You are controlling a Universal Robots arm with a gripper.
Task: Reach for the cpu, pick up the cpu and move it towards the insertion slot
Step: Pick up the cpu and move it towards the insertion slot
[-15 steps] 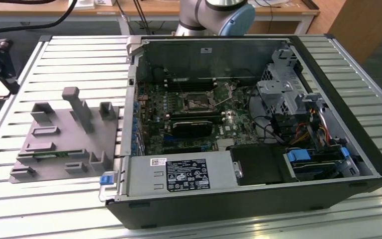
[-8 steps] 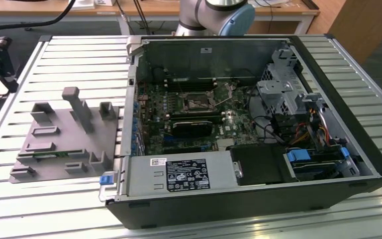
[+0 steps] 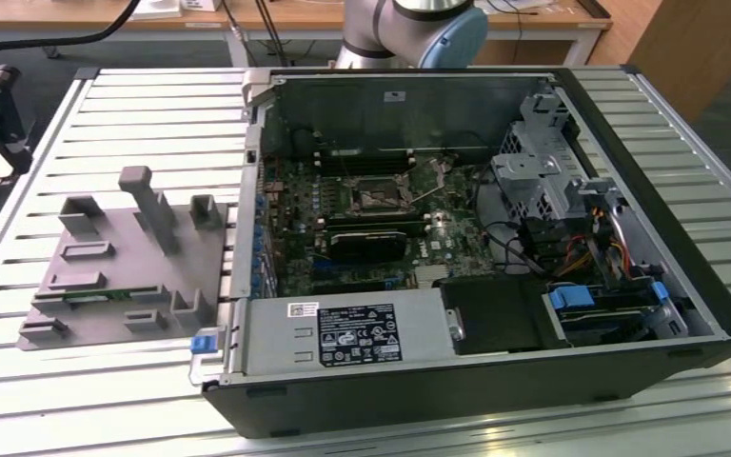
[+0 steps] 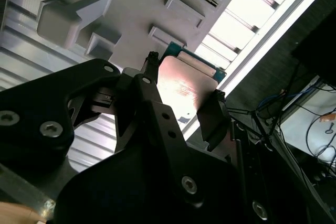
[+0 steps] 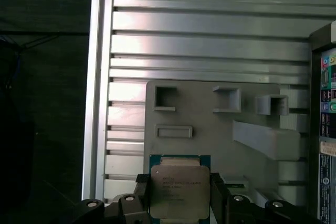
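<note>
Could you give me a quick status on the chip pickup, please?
Gripper shut on the chip. Chip held above the grey tray. Nothing over the socket in the case.

The cpu (image 5: 178, 190) has a softly glossy metal top; the fingers (image 5: 219, 195) are matt black, the tray (image 5: 210, 129) matt grey plastic, the surface (image 5: 210, 40) ribbed shiny metal.

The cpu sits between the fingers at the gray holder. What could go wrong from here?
1. The fingers pinch the cpu by two thin edges only; it might tilt or slip.
2. The case wall stands between the gray holder and the insertion slot; a low path might clip it.
</note>
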